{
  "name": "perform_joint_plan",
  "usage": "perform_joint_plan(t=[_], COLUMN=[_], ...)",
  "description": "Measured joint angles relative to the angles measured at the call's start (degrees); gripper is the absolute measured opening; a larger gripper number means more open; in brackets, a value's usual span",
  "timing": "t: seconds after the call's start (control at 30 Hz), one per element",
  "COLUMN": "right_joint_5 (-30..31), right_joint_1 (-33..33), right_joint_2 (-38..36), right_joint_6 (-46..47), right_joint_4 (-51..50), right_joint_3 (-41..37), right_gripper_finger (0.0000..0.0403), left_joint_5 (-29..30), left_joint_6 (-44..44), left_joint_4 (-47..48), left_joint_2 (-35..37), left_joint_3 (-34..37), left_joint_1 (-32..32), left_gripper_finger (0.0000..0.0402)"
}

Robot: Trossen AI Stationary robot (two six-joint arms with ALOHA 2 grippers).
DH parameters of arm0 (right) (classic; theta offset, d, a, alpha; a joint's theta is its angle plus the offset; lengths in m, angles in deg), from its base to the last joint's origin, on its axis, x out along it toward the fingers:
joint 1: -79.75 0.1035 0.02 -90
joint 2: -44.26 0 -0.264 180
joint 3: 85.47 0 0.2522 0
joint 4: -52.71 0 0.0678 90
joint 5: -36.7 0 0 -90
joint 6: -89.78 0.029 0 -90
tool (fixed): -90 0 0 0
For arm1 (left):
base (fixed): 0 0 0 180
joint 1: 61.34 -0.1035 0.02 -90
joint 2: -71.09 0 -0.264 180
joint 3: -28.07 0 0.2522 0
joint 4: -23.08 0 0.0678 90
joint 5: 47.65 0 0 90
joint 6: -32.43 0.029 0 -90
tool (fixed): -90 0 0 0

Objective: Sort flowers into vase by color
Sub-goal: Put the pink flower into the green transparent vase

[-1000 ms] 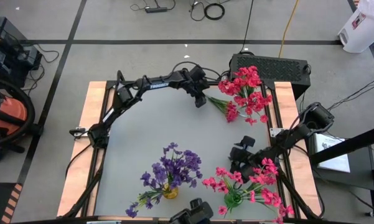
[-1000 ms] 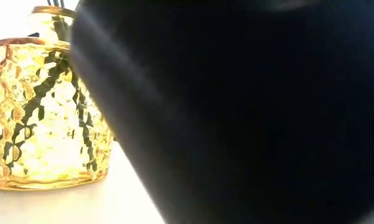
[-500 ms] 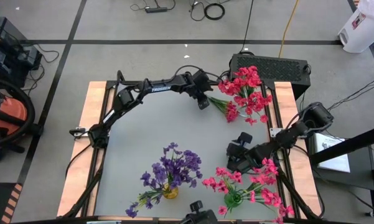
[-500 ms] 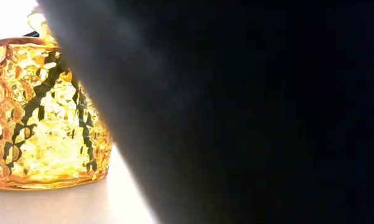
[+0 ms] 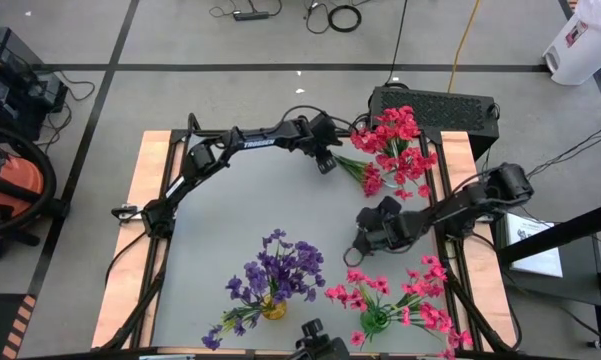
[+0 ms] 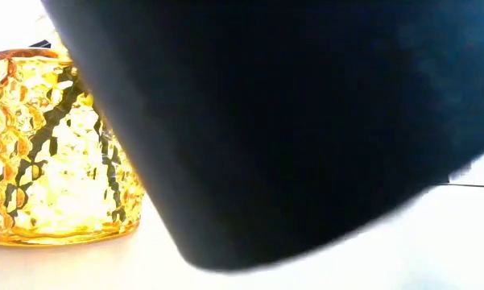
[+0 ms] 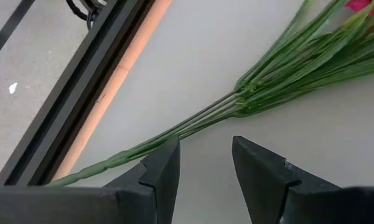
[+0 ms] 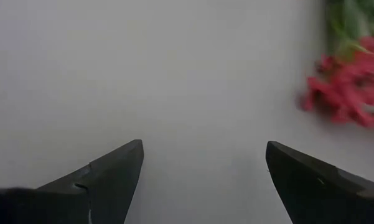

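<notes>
At the table's far edge, the left gripper (image 7: 205, 171) is hovering with fingers parted over a loose red sprig's (image 5: 368, 178) green stems (image 7: 193, 121). Near mid-table, the right gripper (image 8: 202, 171) is hanging spread wide, gripping nothing.

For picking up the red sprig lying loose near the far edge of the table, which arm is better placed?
Left. The left gripper is open right at the stem of the loose red sprig. The right gripper, also open, is over bare table mid-table, farther from the sprig.
</notes>
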Motion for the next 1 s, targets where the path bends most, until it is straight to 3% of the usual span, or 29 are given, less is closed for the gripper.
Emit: perform_joint_plan(t=[0.17,0.27,0.53,1.0], right_joint_5=[-9.58,-11.39,-5.16,-0.33], right_joint_1=[-5.24,-8.04,-14.87,-19.23], right_joint_2=[-0.01,-0.01,0.0,0.01], right_joint_6=[-7.29,-9.16,-9.89,-22.78], right_joint_4=[9.34,12.01,10.47,11.23], right_joint_3=[0.0,0.0,0.02,6.18], right_gripper_finger=[0.0334,0.0334,0.0334,0.0334], left_joint_5=[-0.02,-0.02,-0.02,-0.02], left_joint_6=[0.0,0.0,0.02,0.0], left_joint_4=[0.01,0.01,-0.01,-0.08], left_joint_2=[0.0,0.02,0.02,0.02], left_joint_3=[0.0,0.0,0.0,0.02], left_joint_1=[0.26,0.52,0.56,0.56], left_gripper_finger=[0.0155,0.0155,0.0155,0.0155])
